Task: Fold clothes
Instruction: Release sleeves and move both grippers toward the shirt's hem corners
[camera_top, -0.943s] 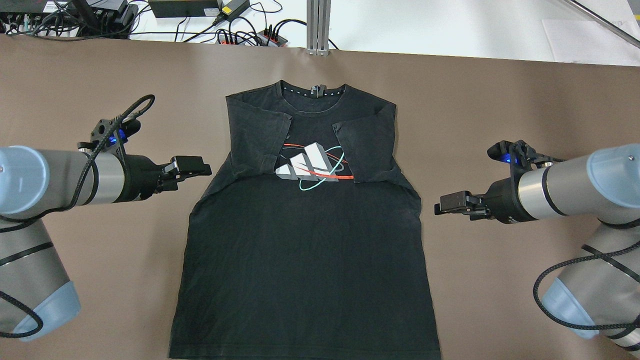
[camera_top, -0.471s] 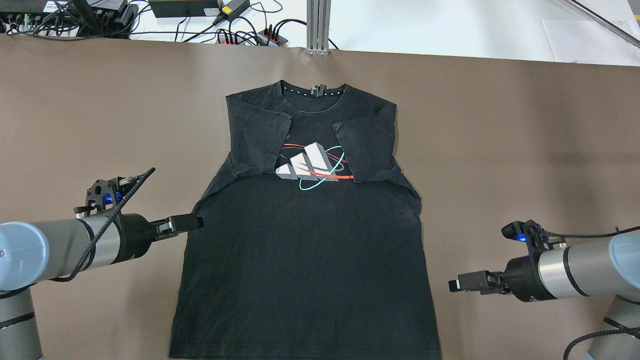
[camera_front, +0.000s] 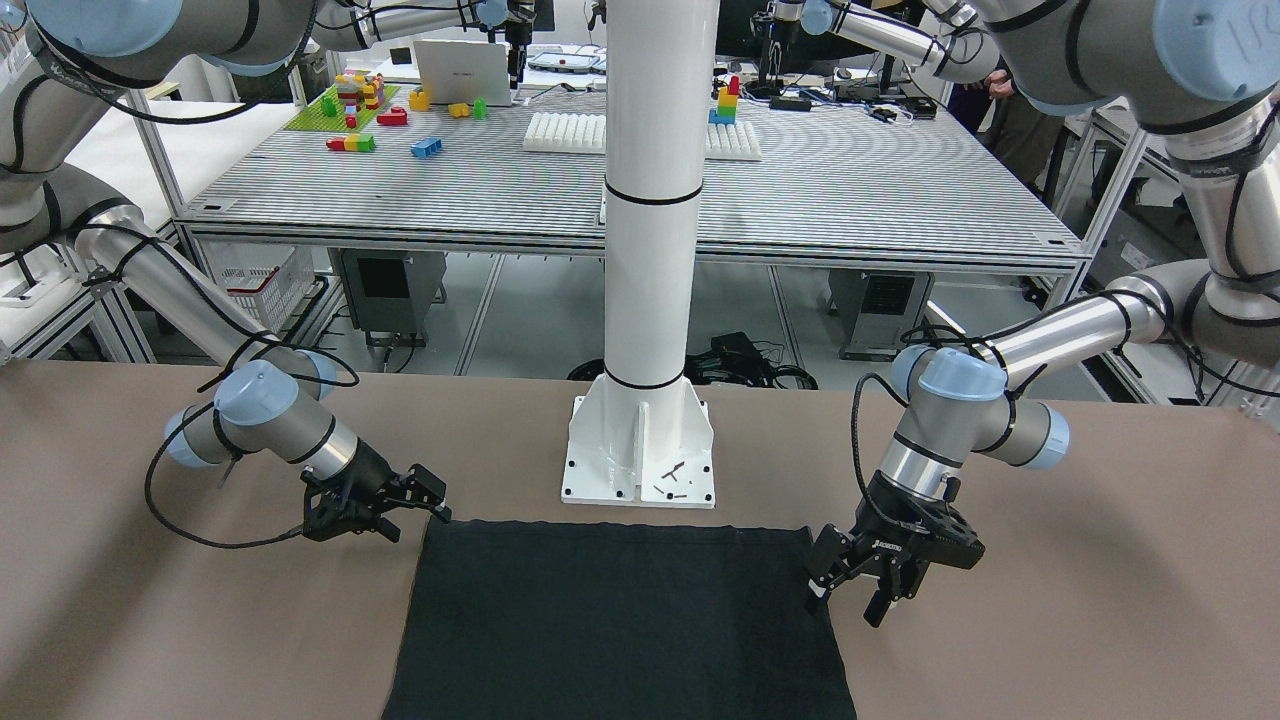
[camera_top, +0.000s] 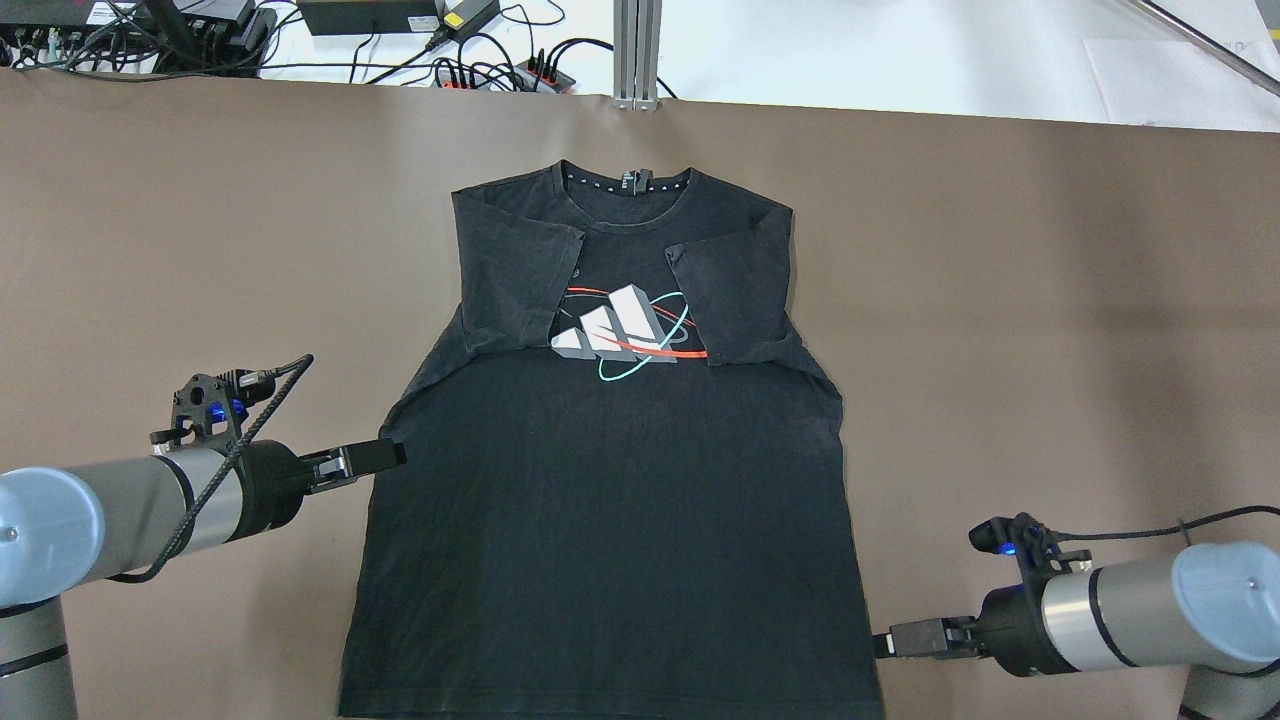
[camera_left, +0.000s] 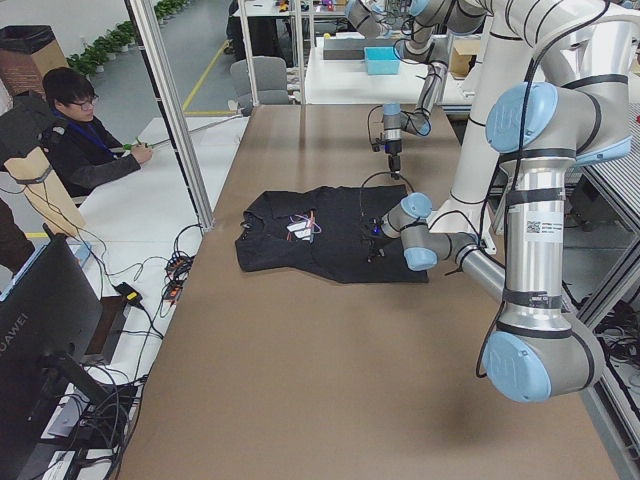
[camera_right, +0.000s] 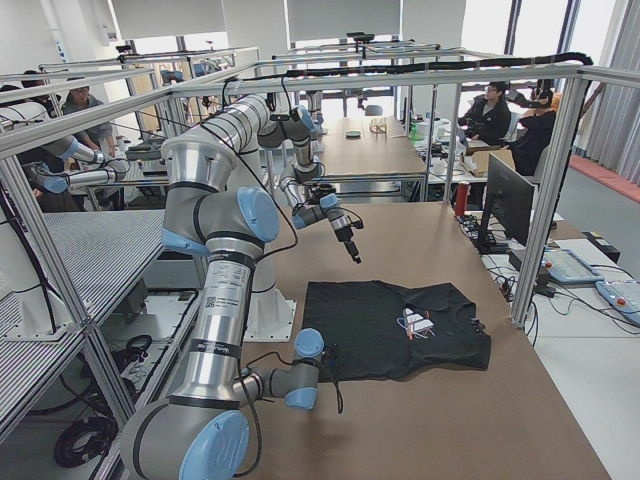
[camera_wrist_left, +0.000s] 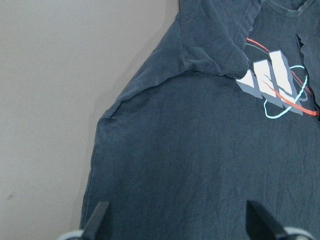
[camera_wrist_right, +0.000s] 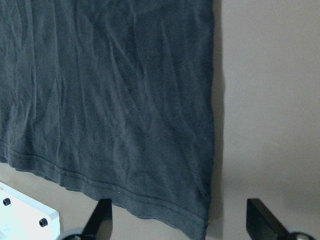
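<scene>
The clothes are one black T-shirt (camera_top: 610, 500) with a white, red and teal logo (camera_top: 620, 335), lying flat on the brown table cover with both sleeves folded in over the chest. My left gripper (camera_top: 382, 455) is open and high over the shirt's left side edge, below the folded sleeve; the left wrist view shows its fingers (camera_wrist_left: 100, 220) spread over that edge. My right gripper (camera_top: 882, 643) is open beside the hem's right corner (camera_wrist_right: 200, 225). From the front, the left gripper (camera_front: 848, 605) and right gripper (camera_front: 415, 510) flank the shirt (camera_front: 620, 620). Neither holds fabric.
The white pole's base plate (camera_front: 640, 455) stands just behind the hem, and its corner (camera_wrist_right: 25, 215) shows in the right wrist view. Cables and power strips (camera_top: 500, 70) and an aluminium post (camera_top: 637, 50) line the far edge. A person (camera_left: 80, 140) sits beyond that edge.
Both arms have drawn back toward the robot along the shirt's sides. The right gripper went furthest, down to the hem corner. The shirt has not moved.
</scene>
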